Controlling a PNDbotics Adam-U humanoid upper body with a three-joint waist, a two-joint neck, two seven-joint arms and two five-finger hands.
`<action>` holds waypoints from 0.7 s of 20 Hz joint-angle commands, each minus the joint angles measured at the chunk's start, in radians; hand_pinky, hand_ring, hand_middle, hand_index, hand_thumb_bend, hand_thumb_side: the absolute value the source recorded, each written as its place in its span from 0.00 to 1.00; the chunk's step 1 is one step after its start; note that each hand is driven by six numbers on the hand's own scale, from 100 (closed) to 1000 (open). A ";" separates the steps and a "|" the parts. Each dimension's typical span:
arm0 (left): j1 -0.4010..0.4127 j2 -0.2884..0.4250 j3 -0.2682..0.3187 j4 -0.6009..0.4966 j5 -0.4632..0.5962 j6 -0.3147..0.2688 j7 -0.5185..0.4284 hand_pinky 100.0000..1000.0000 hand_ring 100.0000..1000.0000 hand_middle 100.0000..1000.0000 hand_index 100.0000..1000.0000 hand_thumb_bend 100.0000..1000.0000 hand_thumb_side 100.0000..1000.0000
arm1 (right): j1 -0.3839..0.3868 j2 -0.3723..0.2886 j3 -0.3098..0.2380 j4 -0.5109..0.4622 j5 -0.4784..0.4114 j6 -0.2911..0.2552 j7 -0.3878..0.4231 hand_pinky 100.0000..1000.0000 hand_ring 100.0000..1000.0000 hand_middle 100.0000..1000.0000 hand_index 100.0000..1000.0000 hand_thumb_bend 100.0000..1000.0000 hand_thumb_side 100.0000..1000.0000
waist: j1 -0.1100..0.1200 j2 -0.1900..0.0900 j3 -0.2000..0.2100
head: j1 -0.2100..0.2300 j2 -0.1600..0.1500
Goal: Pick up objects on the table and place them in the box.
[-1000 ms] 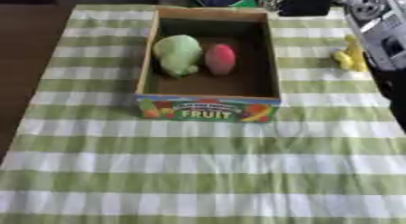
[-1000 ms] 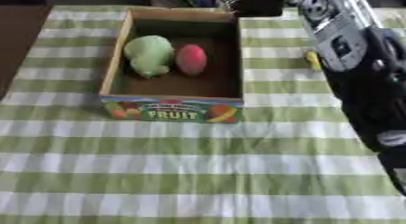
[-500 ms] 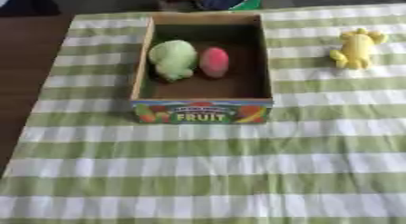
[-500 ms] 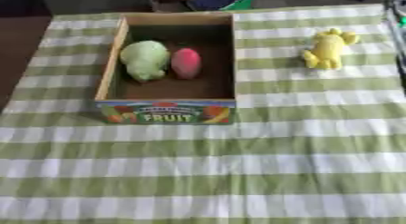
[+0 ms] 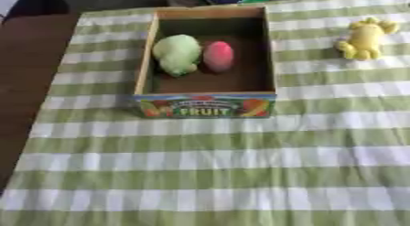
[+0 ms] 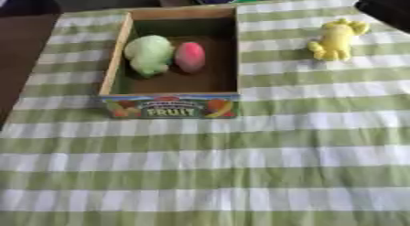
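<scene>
Wooden fruit box (image 5: 268,60) on green checked worktop (image 5: 208,165), green fruit (image 5: 177,53) touching pink fruit (image 5: 218,56) inside, yellow toy (image 6: 336,40) right of box, dark arm (image 6: 386,8) at top right corner, fingers' state cannot be told.

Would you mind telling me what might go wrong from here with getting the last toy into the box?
1. The yellow toy lies right of the box, near the cloth's far right edge; a clumsy reach might nudge it off.
2. The green toy and pink toy fill the box's far left, so a drop there could land on them rather than the bare floor.
</scene>
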 commanded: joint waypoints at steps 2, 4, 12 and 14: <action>-0.008 0.017 0.013 -0.016 -0.001 -0.002 0.003 0.49 0.76 0.77 0.94 0.00 0.90 | 0.003 -0.053 -0.005 0.021 0.080 -0.036 0.049 0.87 0.90 0.82 0.90 0.00 0.84 | -0.001 -0.022 0.002 | 0.009 -0.005; -0.010 0.017 0.012 -0.016 -0.001 -0.002 0.003 0.49 0.76 0.77 0.94 0.00 0.90 | 0.009 -0.058 -0.002 0.043 0.103 -0.051 0.062 0.87 0.90 0.82 0.91 0.00 0.84 | 0.000 -0.020 0.002 | 0.013 -0.011; -0.015 0.014 0.012 -0.016 0.000 -0.004 0.004 0.48 0.76 0.77 0.94 0.00 0.90 | -0.003 -0.062 0.017 0.136 0.145 -0.112 0.091 0.87 0.91 0.83 0.92 0.00 0.83 | -0.015 -0.019 0.002 | 0.009 -0.036; -0.016 0.011 0.011 -0.016 0.001 -0.004 0.005 0.48 0.76 0.77 0.94 0.00 0.90 | -0.007 -0.063 0.023 0.167 0.142 -0.124 0.102 0.87 0.91 0.84 0.92 0.00 0.84 | -0.021 -0.019 -0.001 | 0.004 -0.040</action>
